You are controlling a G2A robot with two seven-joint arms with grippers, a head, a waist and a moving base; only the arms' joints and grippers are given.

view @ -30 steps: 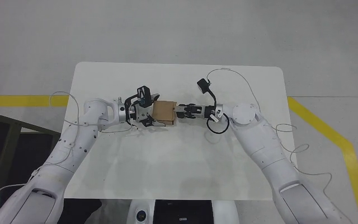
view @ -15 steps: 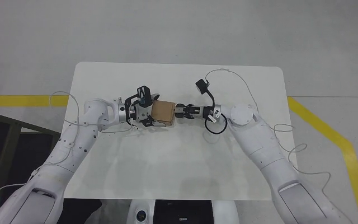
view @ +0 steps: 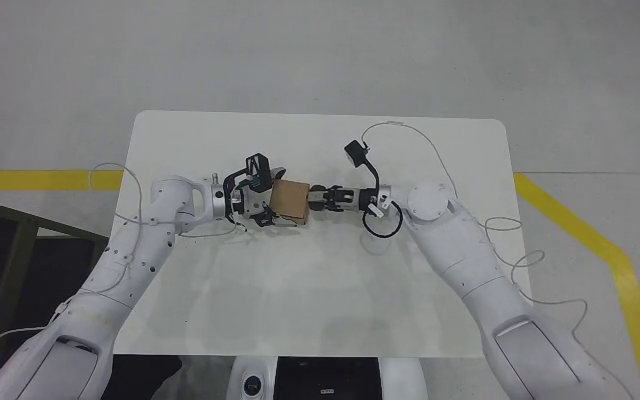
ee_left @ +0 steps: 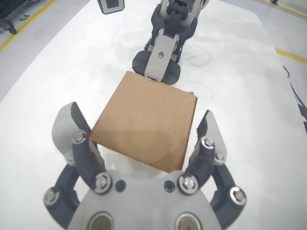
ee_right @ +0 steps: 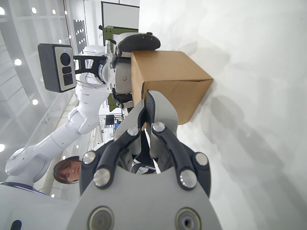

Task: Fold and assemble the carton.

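A small brown carton [view: 291, 200] stands on the white table [view: 300, 300], folded into a box and turned slightly askew. My left gripper [view: 264, 206] is open around its near end [ee_left: 148, 125]; one finger [ee_left: 79, 125] touches a corner and the other finger [ee_left: 208, 130] sits just beside the opposite side. My right gripper [view: 316, 197] is at the far end, shut and pressing against the carton's side. Its fingers [ee_right: 153, 111] are pressed together there. In the left wrist view the right gripper [ee_left: 156, 72] overlaps that far edge.
A thin white cable [view: 400, 127] loops over the table behind the right arm, and another cable [view: 100, 175] trails off the left edge. A yellow floor line [view: 40, 180] runs past both sides of the table.
The right gripper has crept left, nudging the carton toward the left gripper and turning it a little. The left arm has stayed where it was.
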